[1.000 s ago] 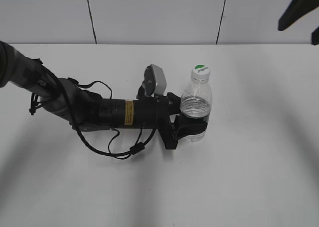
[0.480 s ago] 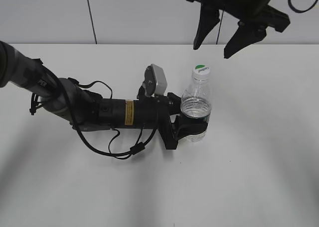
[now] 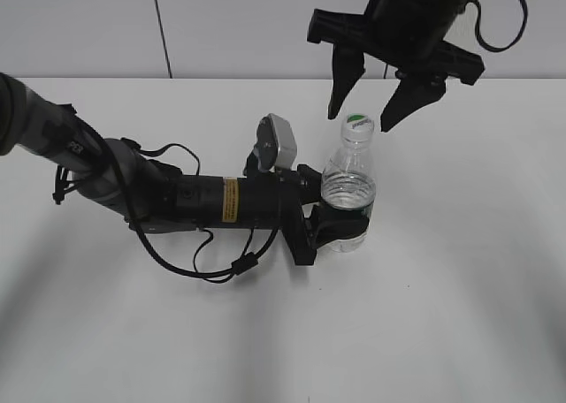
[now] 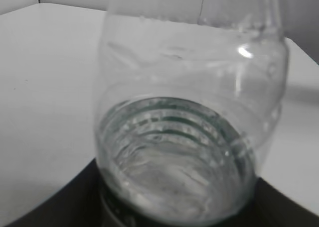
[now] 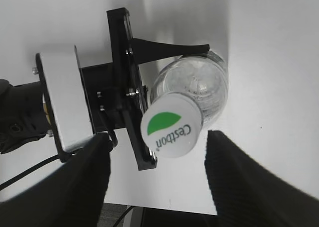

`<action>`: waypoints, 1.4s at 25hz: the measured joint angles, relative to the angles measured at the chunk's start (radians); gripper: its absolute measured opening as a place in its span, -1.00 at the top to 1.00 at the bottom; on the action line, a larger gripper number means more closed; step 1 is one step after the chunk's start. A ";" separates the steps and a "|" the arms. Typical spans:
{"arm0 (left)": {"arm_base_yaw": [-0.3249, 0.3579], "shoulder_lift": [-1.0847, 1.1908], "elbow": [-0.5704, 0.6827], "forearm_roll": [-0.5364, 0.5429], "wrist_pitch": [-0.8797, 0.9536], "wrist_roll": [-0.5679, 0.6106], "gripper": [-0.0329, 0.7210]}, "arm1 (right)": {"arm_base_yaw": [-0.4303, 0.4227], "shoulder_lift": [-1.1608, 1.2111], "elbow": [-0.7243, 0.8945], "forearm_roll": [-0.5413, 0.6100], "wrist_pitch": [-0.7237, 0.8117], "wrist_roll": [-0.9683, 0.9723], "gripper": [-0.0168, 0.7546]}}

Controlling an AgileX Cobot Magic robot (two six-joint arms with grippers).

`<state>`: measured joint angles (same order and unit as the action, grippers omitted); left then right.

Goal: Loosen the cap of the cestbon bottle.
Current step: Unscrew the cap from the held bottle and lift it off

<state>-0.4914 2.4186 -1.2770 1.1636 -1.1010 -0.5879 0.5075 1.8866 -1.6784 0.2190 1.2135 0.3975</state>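
Note:
The cestbon bottle (image 3: 349,184) stands upright on the white table, clear and part full of water. My left gripper (image 3: 340,228) lies along the table and is shut on the bottle's lower body, so its jaws hide the label band. The bottle fills the left wrist view (image 4: 189,112). The cap (image 3: 357,125), white with a green top, is on the bottle's neck. My right gripper (image 3: 361,120) hangs open just above the cap, one finger on each side, not touching. In the right wrist view the cap (image 5: 171,126) sits between the open fingers (image 5: 84,182).
The left arm (image 3: 177,200), with its cables and grey wrist camera (image 3: 279,142), lies across the table's left half. The white table (image 3: 478,270) ends at a wall at the back.
My right gripper has come down from the top edge of the exterior view to just above the cap, open. The left arm and the bottle have not moved.

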 joint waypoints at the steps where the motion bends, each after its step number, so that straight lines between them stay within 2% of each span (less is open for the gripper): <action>1: 0.000 0.000 0.000 0.000 0.000 0.000 -0.13 | 0.000 0.004 0.000 -0.004 0.000 0.001 -0.25; 23: -0.001 0.000 -0.001 0.000 0.004 -0.002 -0.13 | 0.000 0.058 -0.009 -0.040 0.001 0.002 -0.24; 30: -0.002 -0.002 -0.001 0.000 0.010 -0.002 -0.13 | 0.000 0.058 -0.009 -0.038 0.001 0.000 0.11; 35: -0.002 -0.002 -0.001 0.000 0.012 -0.002 -0.13 | 0.000 0.058 -0.010 -0.044 0.001 -0.008 0.14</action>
<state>-0.4933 2.4167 -1.2780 1.1632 -1.0890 -0.5898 0.5075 1.9444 -1.6887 0.1746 1.2144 0.3896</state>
